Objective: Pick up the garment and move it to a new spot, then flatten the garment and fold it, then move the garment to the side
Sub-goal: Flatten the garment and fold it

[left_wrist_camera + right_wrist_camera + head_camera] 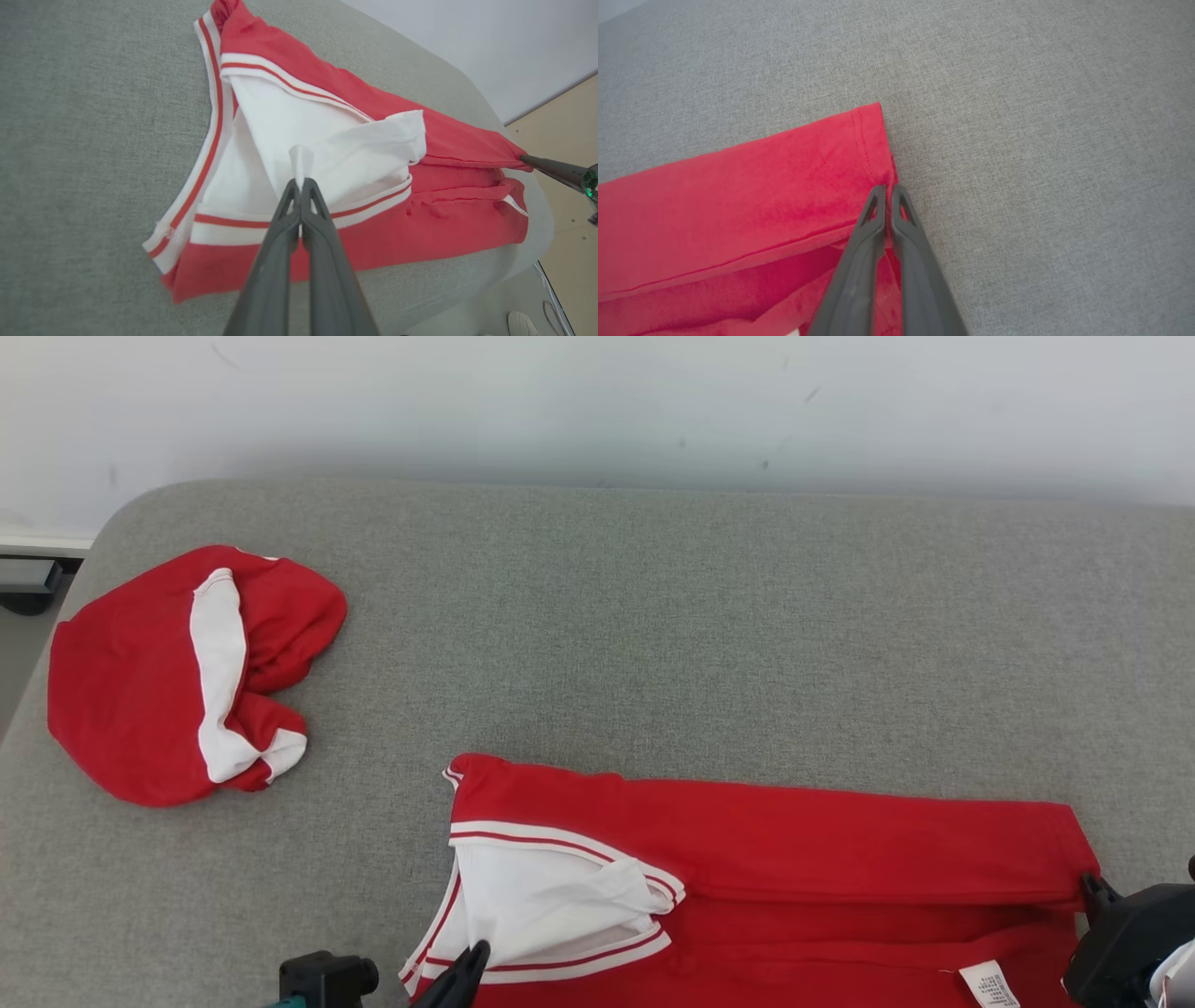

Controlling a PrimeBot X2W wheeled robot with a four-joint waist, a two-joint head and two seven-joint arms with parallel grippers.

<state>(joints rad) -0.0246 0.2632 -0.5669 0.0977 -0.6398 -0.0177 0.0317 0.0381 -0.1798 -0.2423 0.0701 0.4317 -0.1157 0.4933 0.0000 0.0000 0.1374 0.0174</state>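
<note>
A red garment with white, red-striped trim lies partly folded along the near edge of the grey padded surface. Its white part is at the left end. My left gripper is shut on a small pinch of that white cloth, which peaks up between the fingertips; the same gripper pokes in from the bottom of the head view. My right gripper is shut on the red hem corner at the garment's right end, also visible as a dark gripper in the head view.
A second red and white garment lies crumpled at the far left of the surface. A pale wall stands behind. The surface's right edge drops to a tan floor. Bare grey padding spreads across the middle and right.
</note>
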